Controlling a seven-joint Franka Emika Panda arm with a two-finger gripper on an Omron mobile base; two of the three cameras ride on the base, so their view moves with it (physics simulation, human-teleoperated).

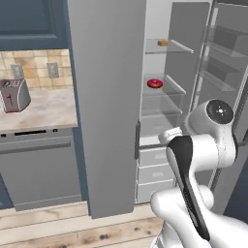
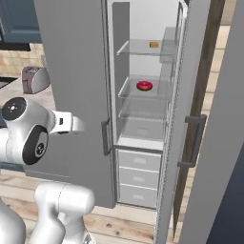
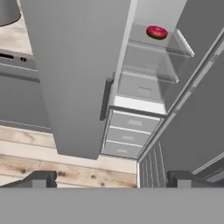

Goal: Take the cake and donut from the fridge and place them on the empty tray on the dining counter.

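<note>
With the fridge (image 1: 106,97) door swung wide, I hold my fingers (image 3: 109,179) spread apart and empty, aimed at the donut (image 3: 156,32) at one o'clock, cake (image 1: 162,43) shelved above it.

The fridge (image 2: 76,95) is tall and grey, its right-hand door swung wide open onto a white interior with clear glass shelves above and white drawers below. The donut (image 2: 144,86), a small ring with glossy red-pink frosting, lies flat on the middle shelf, near its centre. The cake (image 2: 154,45), a tiny tan-orange cube, sits on the shelf above, toward the back and a little to the right of the donut.
</note>
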